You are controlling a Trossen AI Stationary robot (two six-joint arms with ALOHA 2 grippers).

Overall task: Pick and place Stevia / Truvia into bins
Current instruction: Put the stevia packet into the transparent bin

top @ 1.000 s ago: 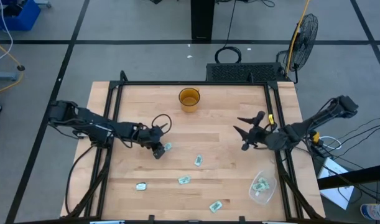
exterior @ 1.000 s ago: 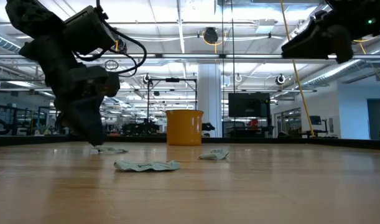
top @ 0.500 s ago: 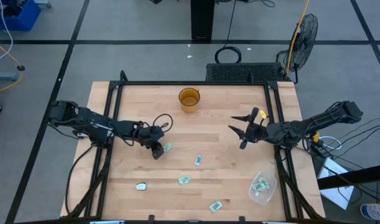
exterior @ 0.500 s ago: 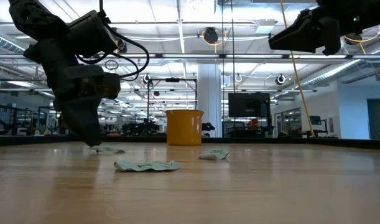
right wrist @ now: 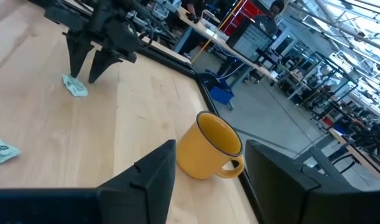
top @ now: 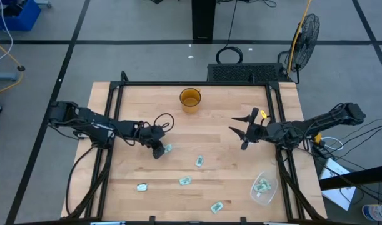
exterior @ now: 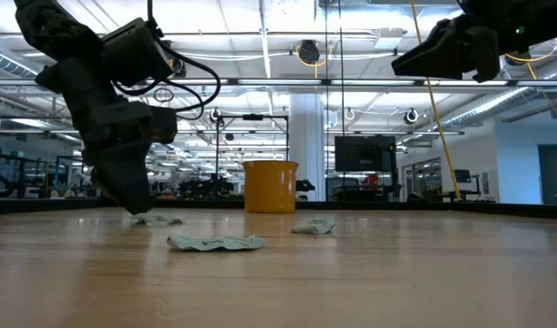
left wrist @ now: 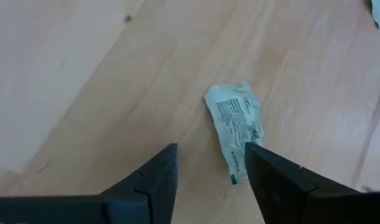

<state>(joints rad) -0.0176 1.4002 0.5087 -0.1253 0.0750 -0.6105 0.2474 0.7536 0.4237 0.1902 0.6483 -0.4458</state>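
Here my left gripper, open and empty, hangs over a sachet; I'd shift toward 3 o'clock to straddle it; right gripper open, idle.

Sachets lie between the cup at the back and the front-right tub.

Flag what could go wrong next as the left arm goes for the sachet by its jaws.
The sachet lies flat and crumpled on the table, off-centre by one finger of the open left gripper: the jaws may scrape wood or push it aside. The tub is far away, so a thin pinch could drop it.
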